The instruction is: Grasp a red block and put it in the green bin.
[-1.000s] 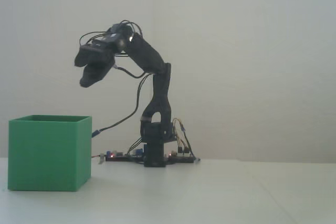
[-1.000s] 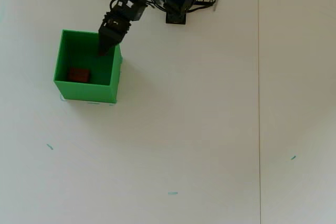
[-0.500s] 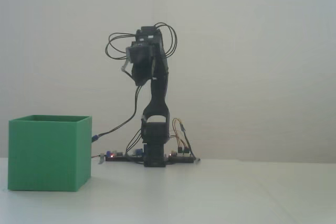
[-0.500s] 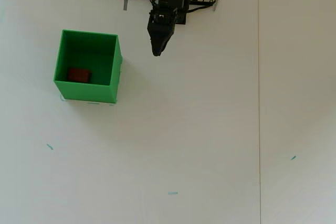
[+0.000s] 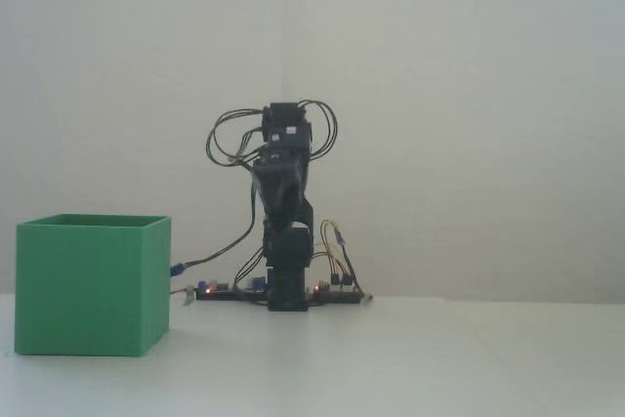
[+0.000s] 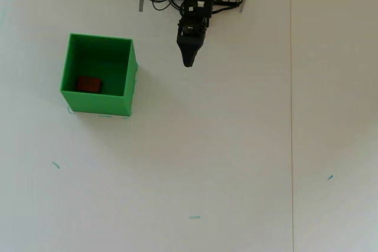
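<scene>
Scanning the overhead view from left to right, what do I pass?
green bin, with the red block lying inside it near its left wall → gripper, pointing down the picture away from the arm's base → the table seam line.

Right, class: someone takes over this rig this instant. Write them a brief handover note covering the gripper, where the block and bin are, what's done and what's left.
Gripper: above bare table near the arm's base, clear of the bin, holding nothing; the jaws look together in the overhead view.
Red block: lying on the floor of the green bin, toward its near-left corner in the overhead view.
Done: block is in the bin.
Left: nothing for the block; at most, park the arm.
</scene>
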You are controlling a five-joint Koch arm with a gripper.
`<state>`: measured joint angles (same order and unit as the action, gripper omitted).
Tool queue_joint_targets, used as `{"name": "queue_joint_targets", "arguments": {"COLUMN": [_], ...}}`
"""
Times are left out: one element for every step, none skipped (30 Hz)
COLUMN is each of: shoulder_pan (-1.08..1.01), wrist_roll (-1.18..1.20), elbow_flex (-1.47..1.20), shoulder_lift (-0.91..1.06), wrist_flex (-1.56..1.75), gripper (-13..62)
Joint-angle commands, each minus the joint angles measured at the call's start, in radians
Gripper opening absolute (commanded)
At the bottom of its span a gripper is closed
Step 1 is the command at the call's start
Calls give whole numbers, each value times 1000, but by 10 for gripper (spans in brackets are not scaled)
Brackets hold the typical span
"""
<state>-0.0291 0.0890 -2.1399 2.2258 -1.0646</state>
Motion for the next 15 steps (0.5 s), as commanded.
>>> {"name": "queue_joint_targets", "arguments": {"shoulder_pan": [-5,-2,0,6,9,9,9,11,15,14,12,15,17,18,20], "wrist_roll": [-5,-6,-9,-15,-15,-15,-17,-40,-71,-92,-106,-106,-106,-104,-104], "elbow_flex": [-38,-91,-143,-192,-235,-279,-324,-370,-419,-472,-526,-581,-646,-715,-781], "shoulder_lift": [32,48,52,66,69,77,77,78,86,87,89,94,94,94,94], "wrist_flex": [87,121,161,196,232,267,314,359,407,476,546,623,709,811,911], "gripper": [359,365,368,370,371,373,373,374,375,376,376,375,375,374,373]}}
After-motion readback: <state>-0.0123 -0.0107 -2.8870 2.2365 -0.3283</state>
